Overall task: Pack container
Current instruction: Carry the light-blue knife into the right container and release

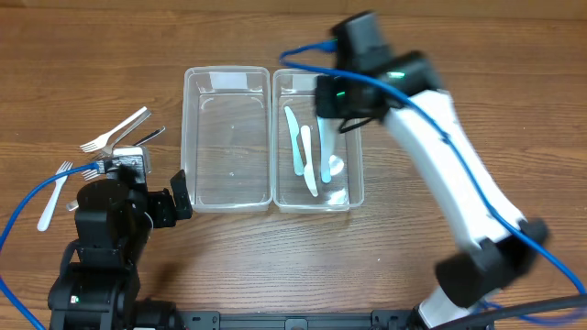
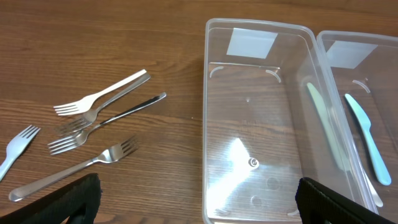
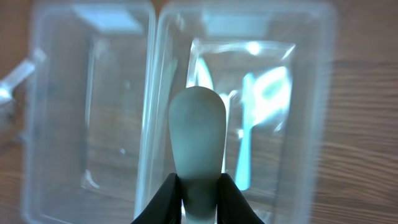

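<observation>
Two clear plastic containers stand side by side: the left container (image 1: 187,137) (image 2: 206,124) has nothing in it. The right container (image 1: 359,160) (image 3: 323,93) holds a blue plastic knife (image 1: 294,137) (image 2: 367,140) and a pale green one (image 2: 323,118). My right gripper (image 3: 199,194) hangs over the right container, shut on a pale green plastic utensil (image 3: 198,134) (image 1: 327,147) that points down into it. My left gripper (image 2: 199,208) (image 1: 151,197) is open just left of the left container, holding nothing.
Several metal forks (image 2: 99,118) (image 1: 119,136) and two white plastic forks (image 2: 15,150) (image 1: 57,192) lie on the wooden table left of the containers. Blue cables trail from both arms.
</observation>
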